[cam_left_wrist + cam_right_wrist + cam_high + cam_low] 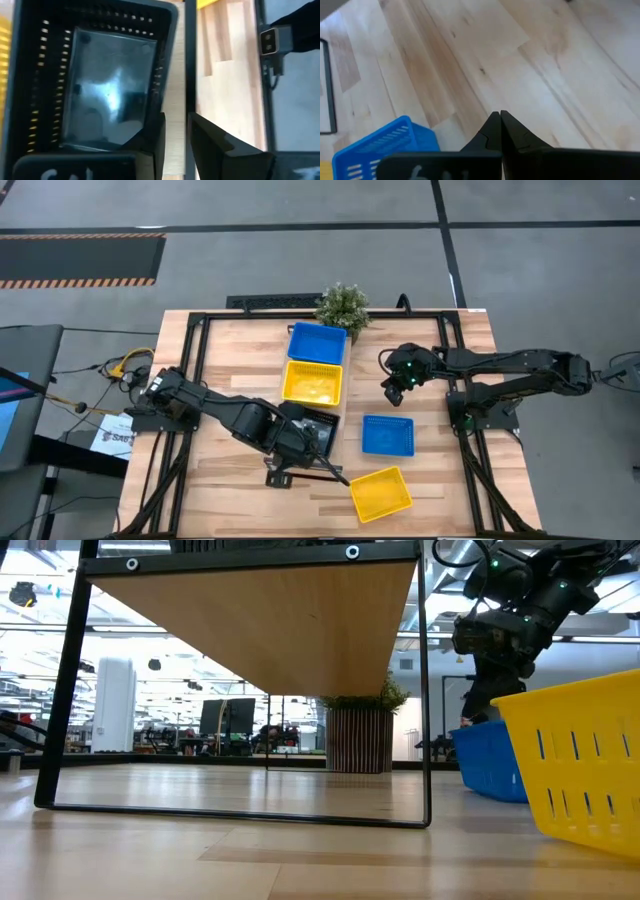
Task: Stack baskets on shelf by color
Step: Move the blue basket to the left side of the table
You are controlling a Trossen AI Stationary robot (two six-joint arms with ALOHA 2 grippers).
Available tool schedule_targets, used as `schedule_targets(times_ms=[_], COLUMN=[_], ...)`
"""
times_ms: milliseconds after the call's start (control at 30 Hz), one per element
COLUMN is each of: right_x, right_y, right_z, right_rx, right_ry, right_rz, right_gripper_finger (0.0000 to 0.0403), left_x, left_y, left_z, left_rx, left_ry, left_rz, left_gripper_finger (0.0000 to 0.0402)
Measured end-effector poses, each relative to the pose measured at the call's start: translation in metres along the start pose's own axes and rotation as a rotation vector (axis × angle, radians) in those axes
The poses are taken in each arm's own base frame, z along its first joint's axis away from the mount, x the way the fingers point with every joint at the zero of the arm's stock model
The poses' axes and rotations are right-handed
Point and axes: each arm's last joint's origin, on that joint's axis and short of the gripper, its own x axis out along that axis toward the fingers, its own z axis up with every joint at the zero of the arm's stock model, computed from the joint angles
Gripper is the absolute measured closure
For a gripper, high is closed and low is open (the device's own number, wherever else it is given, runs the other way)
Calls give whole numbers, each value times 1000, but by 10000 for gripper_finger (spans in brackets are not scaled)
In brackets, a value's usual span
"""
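While viewed from above: shelf, long axis running away from the counter's near edge, carrying a blue basket at the far end, a yellow basket in the middle, a black basket at the near end. Left claw parted, over the bare strip between the black basket's side wall and the shelf's edge. Loose on the counter: blue basket, square to the edges; yellow basket, skewed, near the front edge. Right claw clenched, empty, over bare wood beside the shelf. Potted plant at the far edge.
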Motion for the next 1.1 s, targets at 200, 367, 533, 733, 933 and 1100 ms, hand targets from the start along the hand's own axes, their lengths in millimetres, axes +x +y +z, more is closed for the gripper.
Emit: schedule_targets(times_ms=[200,367,533,733,933,1100], right_x=[1,1,1,1,-1,-18], right_y=[8,15,23,31,33,44], right_z=[-4,-9,-15,-22,-34,-37], right_rx=[-8,16,74,221,383,384], right_ry=[21,45,79,127,222,303], right_rz=[21,38,54,58,-10,-130], right_gripper_finger=[396,396,396,396,400,401], left_x=[0,0,0,-7,-62,-100], left_y=[-1,-2,-4,-3,3,10], left_z=[2,2,5,6,9,-3], left_rx=[-57,-112,-132,-140,-116,-98], left_ry=[-12,-4,-30,-52,-261,-442], left_rz=[-28,-56,-87,-94,-37,81], left_gripper_finger=[333,334,334,334,334,334])
